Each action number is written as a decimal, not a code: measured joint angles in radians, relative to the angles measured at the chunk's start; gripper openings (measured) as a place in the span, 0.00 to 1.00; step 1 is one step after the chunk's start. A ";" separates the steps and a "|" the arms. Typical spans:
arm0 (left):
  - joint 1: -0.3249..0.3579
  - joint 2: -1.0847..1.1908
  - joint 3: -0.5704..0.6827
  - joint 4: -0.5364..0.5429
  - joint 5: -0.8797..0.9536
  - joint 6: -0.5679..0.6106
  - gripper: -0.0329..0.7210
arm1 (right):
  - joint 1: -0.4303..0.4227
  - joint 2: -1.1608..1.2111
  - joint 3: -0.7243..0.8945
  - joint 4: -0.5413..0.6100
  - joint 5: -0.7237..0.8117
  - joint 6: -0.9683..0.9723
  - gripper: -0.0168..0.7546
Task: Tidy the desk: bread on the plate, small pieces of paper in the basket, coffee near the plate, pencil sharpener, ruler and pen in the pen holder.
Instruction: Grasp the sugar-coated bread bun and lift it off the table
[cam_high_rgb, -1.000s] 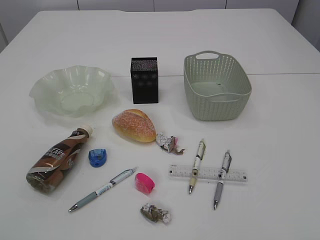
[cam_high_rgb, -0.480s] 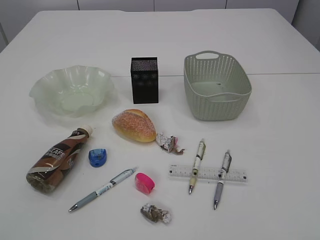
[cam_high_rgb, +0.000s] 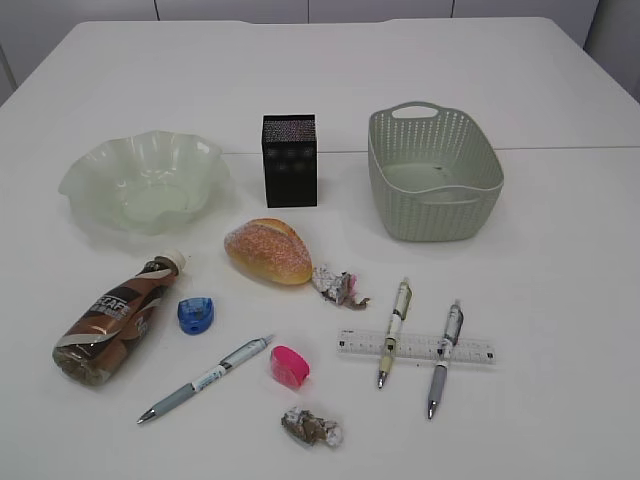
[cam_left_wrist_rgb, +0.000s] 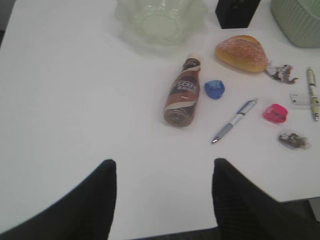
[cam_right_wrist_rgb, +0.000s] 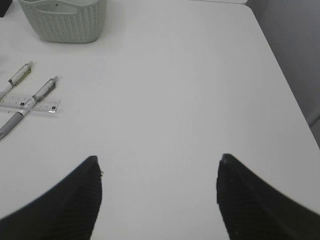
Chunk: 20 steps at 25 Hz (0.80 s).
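So all three containers sit along the back of the desk (cam_high_rgb: 560, 300): the wavy green plate (cam_high_rgb: 143, 181) on the left, the black pen holder (cam_high_rgb: 289, 160) in the middle, the perforated basket (cam_high_rgb: 433, 175) on the right. Plate and basket have nothing in them as far as I can see; I can't see down into the pen holder from this angle, so no idea there. Everything else is loose on the tabletop. The bread (cam_high_rgb: 269, 250) sits just in front of the pen holder, with one crumpled paper wad (cam_high_rgb: 337, 285) right beside its right end and the second wad (cam_high_rgb: 312, 427) near the front edge. The coffee (cam_high_rgb: 115, 320) lies on its side at the left, cap pointing toward the plate, and a blue sharpener (cam_high_rgb: 196, 315) is just beside it. A pink sharpener (cam_high_rgb: 289, 366) is near the middle, next to a grey-blue pen (cam_high_rgb: 206, 379) lying at a slant. On the right, the ruler (cam_high_rgb: 415, 347) lies flat with two more pens (cam_high_rgb: 394, 331) resting across it. In the left wrist view the pen holder and basket are cut off at the top edge, and the ruler is only a sliver at the right. The left gripper (cam_left_wrist_rgb: 164, 200) hangs over bare desk at the near edge, fingers partly open, holding nothing. The right gripper (cam_right_wrist_rgb: 159, 200) has its fingers wide apart over bare white surface, touching nothing.
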 joint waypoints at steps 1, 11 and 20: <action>0.000 0.028 -0.022 -0.018 0.000 0.000 0.64 | 0.000 0.000 0.000 0.000 0.000 0.000 0.71; 0.000 0.220 -0.111 -0.099 0.002 0.000 0.64 | 0.000 0.000 -0.014 0.009 0.002 0.096 0.71; 0.000 0.470 -0.183 -0.163 -0.001 -0.026 0.65 | 0.000 0.210 -0.156 0.061 0.025 0.119 0.71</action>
